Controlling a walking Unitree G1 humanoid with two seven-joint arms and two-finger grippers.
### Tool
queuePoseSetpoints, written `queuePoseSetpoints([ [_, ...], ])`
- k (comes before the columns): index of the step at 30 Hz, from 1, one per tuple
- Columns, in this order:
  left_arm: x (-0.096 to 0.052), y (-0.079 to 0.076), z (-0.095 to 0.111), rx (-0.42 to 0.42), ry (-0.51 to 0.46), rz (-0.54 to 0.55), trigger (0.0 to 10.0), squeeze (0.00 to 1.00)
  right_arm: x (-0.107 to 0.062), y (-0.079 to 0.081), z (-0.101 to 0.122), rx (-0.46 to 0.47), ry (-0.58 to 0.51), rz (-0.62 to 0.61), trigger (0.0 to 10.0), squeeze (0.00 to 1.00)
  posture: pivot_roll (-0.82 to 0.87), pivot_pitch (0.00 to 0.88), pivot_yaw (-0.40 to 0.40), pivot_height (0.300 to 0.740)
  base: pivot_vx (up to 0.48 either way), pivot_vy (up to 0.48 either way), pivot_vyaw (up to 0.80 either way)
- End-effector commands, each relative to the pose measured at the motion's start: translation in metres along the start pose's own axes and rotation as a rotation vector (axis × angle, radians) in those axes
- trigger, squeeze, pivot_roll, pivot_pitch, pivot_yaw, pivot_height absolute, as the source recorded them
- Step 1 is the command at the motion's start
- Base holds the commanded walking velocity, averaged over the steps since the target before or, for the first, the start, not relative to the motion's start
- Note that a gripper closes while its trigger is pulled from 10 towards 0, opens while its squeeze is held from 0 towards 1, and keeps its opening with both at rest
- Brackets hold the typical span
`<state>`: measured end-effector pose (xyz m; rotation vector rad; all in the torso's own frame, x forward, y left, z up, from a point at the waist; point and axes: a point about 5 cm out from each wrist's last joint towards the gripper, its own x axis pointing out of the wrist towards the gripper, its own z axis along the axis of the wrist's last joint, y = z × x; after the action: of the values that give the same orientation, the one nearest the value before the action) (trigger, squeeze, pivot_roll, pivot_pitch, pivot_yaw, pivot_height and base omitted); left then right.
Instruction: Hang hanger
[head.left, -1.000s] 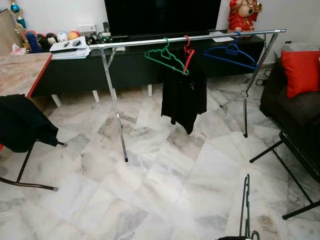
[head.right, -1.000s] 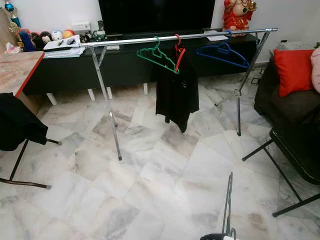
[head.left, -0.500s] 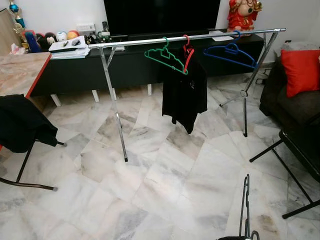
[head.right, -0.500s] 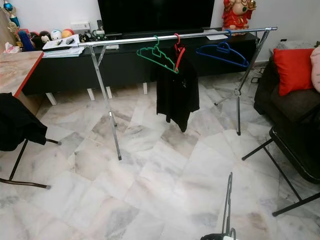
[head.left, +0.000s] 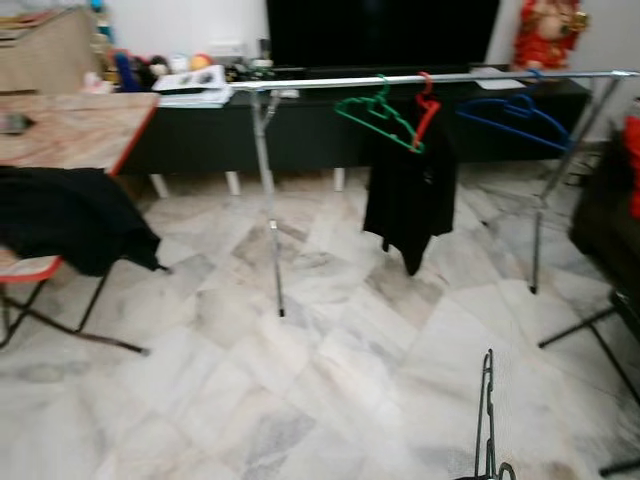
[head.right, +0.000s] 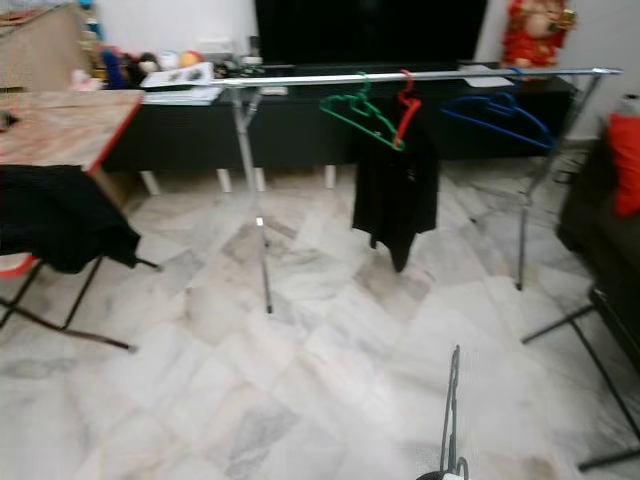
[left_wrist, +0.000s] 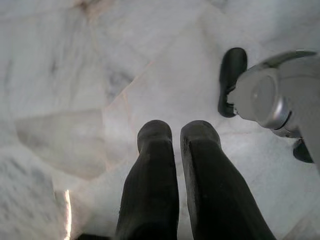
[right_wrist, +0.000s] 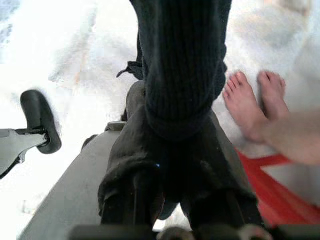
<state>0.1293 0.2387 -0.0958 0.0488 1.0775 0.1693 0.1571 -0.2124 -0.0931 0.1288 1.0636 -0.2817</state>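
A silver clothes rack (head.left: 340, 82) stands across the room. It carries a green hanger (head.left: 378, 112), a red hanger (head.left: 427, 100) with a black shirt (head.left: 408, 195), and a blue hanger (head.left: 515, 112). A thin dark hanger (head.left: 487, 410) rises upright from the bottom edge, well short of the rack. In the right wrist view my right gripper (right_wrist: 172, 200) is shut on it, with dark ribbed cloth (right_wrist: 182, 75) draped over the fingers. My left gripper (left_wrist: 176, 131) hangs partly open over the marble floor with nothing in it.
A table (head.left: 80, 125) with a black garment (head.left: 70, 215) over its edge stands on the left. A black TV bench (head.left: 200, 140) runs behind the rack. Black frame legs (head.left: 590, 330) stand at the right. A person's bare feet (right_wrist: 250, 105) are close by my right gripper.
The whole picture has slid to the right and blurred, so the camera has turned left. The dark hanger keeps its place at the bottom of the view.
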Motion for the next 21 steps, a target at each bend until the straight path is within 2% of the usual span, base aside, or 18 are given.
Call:
queuePoseSetpoints([
  [1,-0.0011,0.0013,-0.0068,0.001,0.025,0.002,10.0,0.00,-0.0002,0.0004,-0.0005,-0.006,-0.009,0.000,10.0,0.00,0.03,0.033,0.019,0.740,0.000,0.000,0.80],
  [8,-0.0007,0.0022,-0.0045,0.001,0.020,0.004,10.0,0.00,-0.0001,0.0006,-0.0002,0.004,-0.010,-0.003,10.0,0.00,0.03,0.043,0.019,0.740,0.000,0.000,0.78],
  [9,-0.0006,0.0024,-0.0039,0.000,0.018,0.005,10.0,0.00,-0.0001,0.0008,-0.0003,0.025,-0.011,-0.006,10.0,0.00,0.03,0.047,0.020,0.740,0.000,0.000,0.00],
  [21,-0.0005,-0.0006,-0.0047,-0.012,0.017,0.003,10.0,0.00,0.0000,-0.0003,0.0013,0.036,-0.017,-0.017,10.0,0.00,0.03,0.062,0.010,0.740,0.000,0.000,0.00],
])
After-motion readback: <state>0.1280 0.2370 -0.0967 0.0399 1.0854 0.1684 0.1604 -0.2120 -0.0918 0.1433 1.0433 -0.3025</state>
